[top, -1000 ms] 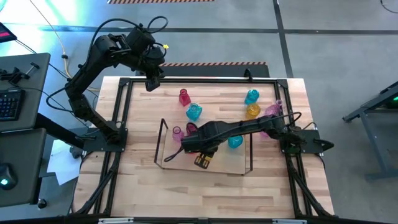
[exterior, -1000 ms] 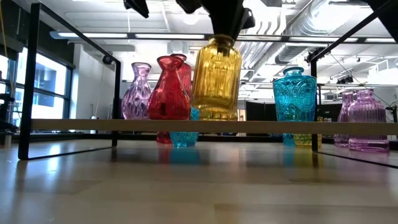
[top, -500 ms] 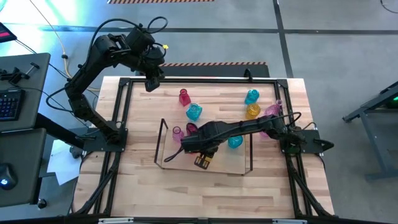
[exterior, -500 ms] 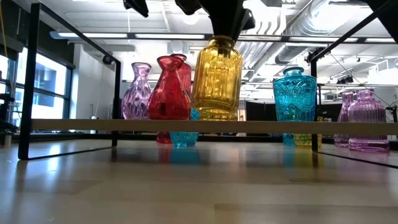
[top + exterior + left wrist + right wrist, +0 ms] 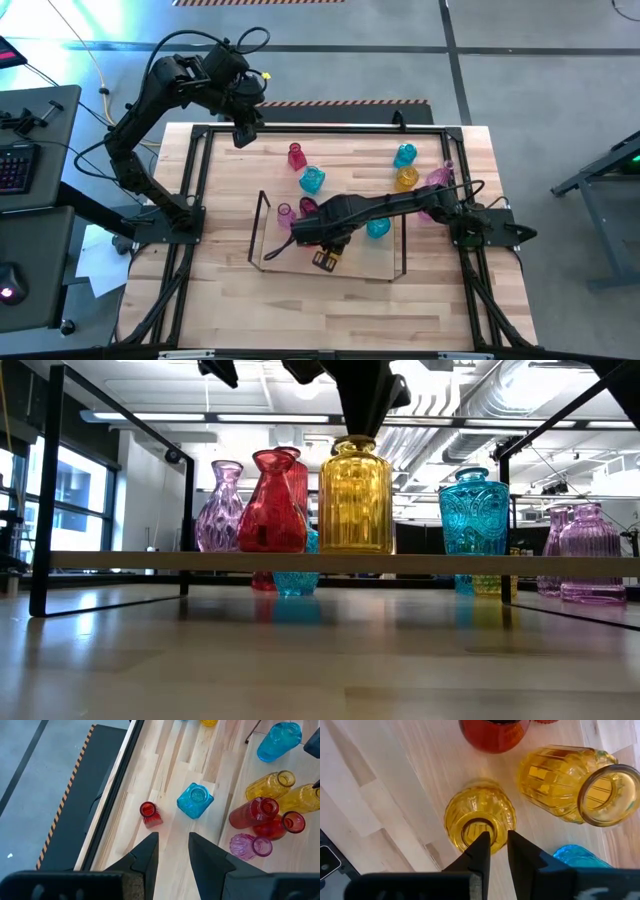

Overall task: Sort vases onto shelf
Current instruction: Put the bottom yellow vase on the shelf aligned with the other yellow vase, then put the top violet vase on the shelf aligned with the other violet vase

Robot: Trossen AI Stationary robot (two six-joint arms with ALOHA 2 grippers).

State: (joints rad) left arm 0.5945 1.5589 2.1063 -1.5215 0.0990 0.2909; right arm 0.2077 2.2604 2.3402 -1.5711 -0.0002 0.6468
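Note:
My right gripper [image 5: 498,842] points straight down over the shelf [image 5: 290,268], right at the mouth of a yellow vase [image 5: 479,817]. The vase stands upright with its base on the shelf board [image 5: 150,562]. The fingers stand a little apart. Also on the shelf are a second yellow vase [image 5: 565,777], two red vases [image 5: 268,510], a pink one [image 5: 218,510] and a cyan one [image 5: 474,510]. My left gripper [image 5: 243,133] hangs open, high over the table's far left, with nothing between its fingers. My right gripper comes from above, pointing down, with one finger [image 5: 481,845] inside the yellow vase's mouth and the other outside its rim [image 5: 496,827]. Whether either finger touches the rim, I cannot tell. The vase stands upright on the shelf.
Loose vases stand on the table beyond the shelf: a red one [image 5: 296,155] and a cyan one [image 5: 313,180] at the far middle, and cyan [image 5: 405,155], yellow [image 5: 406,179] and pink [image 5: 440,178] at the far right. A black metal frame [image 5: 200,180] rings the table.
The yellow vase hung tilted under my right gripper with its base just above the shelf board. It now stands upright with its base on the board. Neither arm has shifted.

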